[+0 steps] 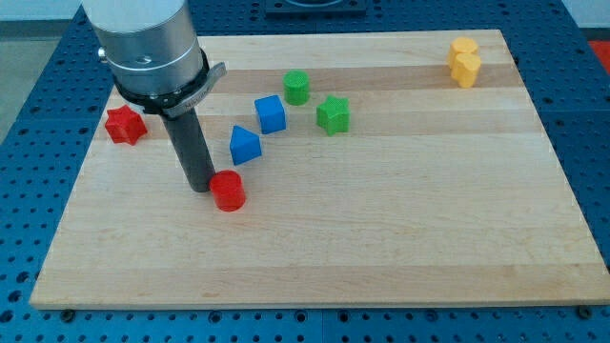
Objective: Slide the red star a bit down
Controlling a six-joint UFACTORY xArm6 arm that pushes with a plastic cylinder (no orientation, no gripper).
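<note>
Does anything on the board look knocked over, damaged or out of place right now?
Nothing stands out. All blocks sit flat on the board. My tip rests beside the red cylinder, well to the right of the red star near the view's left edge.

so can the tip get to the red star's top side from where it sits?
Probably yes. My tip sits beside the red cylinder, well to the lower right of the red star. No block lies between them, and the board above the star looks free.
</note>
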